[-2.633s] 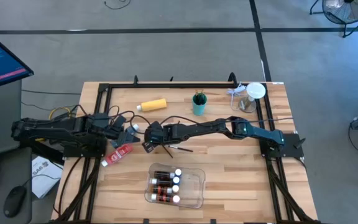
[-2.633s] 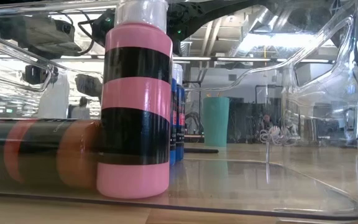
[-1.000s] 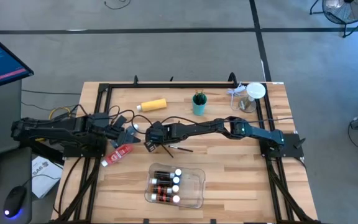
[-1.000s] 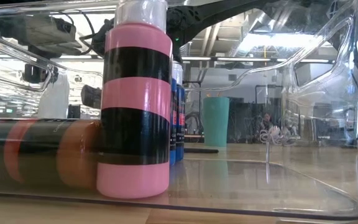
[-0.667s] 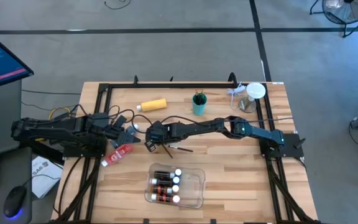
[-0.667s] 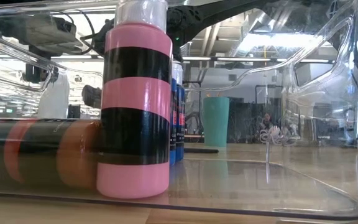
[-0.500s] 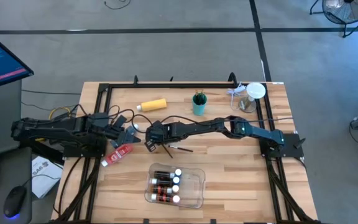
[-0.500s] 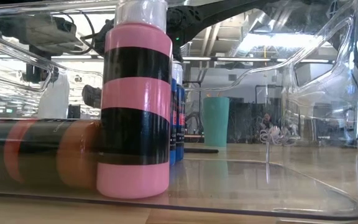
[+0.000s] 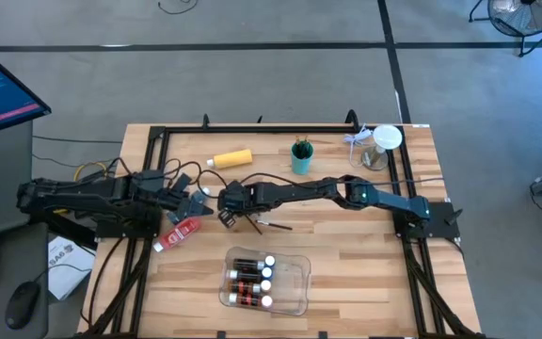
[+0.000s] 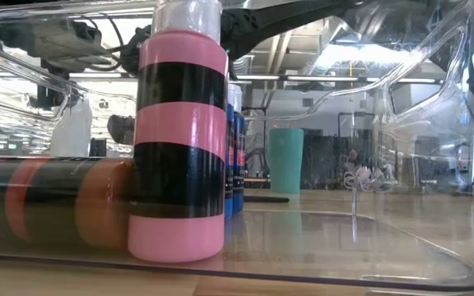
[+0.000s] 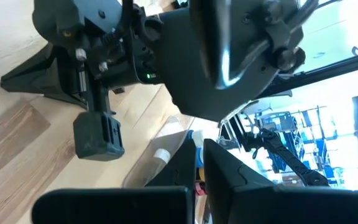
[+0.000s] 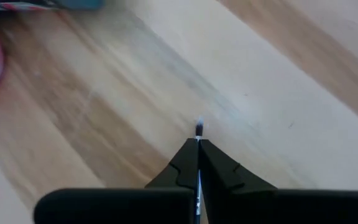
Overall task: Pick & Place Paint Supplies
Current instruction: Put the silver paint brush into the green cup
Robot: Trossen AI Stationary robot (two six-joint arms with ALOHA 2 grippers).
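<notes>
We see the right gripper (image 9: pixel 222 218) reaching across to the table's left-centre, its fingers (image 12: pixel 219 169) pinched together on a thin paint brush (image 12: pixel 198 129) whose tip pokes out between them, just above the wooden table (image 9: pixel 346 264). The left gripper (image 9: pixel 200 200) sits closed and empty, just beside the right one. A red paint tube (image 9: pixel 181 232) lies near them, and several paint bottles (image 9: pixel 252 278) rest in the clear tray (image 9: pixel 294 278).
</notes>
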